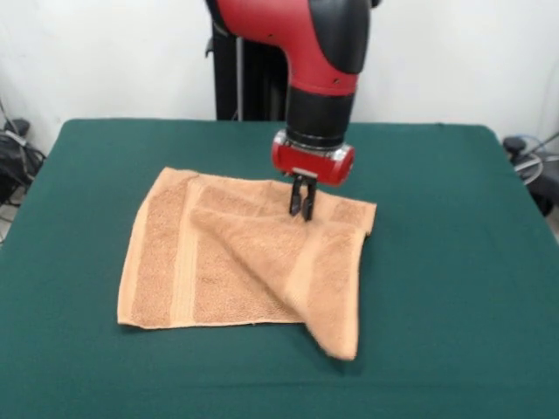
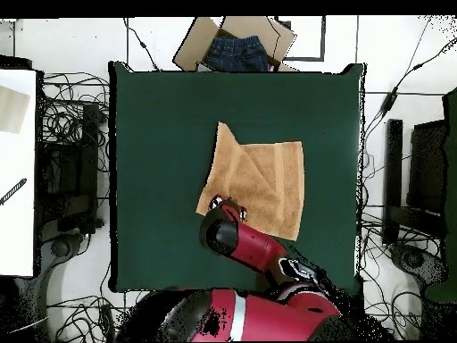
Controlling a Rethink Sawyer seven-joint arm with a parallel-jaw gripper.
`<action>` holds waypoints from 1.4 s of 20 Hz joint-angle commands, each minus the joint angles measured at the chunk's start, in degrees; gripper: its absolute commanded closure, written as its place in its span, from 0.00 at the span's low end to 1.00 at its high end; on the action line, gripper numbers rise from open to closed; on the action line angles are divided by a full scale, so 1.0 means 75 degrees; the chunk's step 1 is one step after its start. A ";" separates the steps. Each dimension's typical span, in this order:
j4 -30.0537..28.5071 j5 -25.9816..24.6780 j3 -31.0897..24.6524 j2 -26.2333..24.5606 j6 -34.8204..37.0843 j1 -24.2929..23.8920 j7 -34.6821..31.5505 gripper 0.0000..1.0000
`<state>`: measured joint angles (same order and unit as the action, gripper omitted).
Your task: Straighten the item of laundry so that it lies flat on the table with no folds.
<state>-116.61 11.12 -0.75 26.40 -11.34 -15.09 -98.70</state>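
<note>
The light orange-tan towel [image 1: 227, 262] lies near the middle of the dark green table [image 1: 454, 262]. Its right part is folded diagonally over the rest, with one corner reaching toward the front edge. One woven band shows along the left side. My gripper [image 1: 302, 212] points straight down at the towel's far edge, at the top of the fold. Its black fingers are close together and seem to pinch the cloth there. In the overhead view the towel [image 2: 263, 179] lies on the table [image 2: 161, 134], and my arm's wrist [image 2: 223, 230] hides the fingers.
A cardboard box [image 2: 198, 43] holding blue jeans stands beyond the table's far edge in the overhead view. Cables [image 2: 76, 116] lie on the floor on both sides of the table. A white surface [image 2: 16, 179] stands at the left.
</note>
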 commanded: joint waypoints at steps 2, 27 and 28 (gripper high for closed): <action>-0.0760 0.0587 -0.0406 -0.0013 -0.0357 0.0184 -0.2658 1.00; -0.0755 0.0634 -0.0096 0.0517 0.0269 0.0351 -0.2240 0.00; -0.0803 0.0764 0.0039 0.0769 0.0532 0.0507 -0.2206 0.00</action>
<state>-121.85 11.90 -0.54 27.79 -11.38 -14.53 -101.01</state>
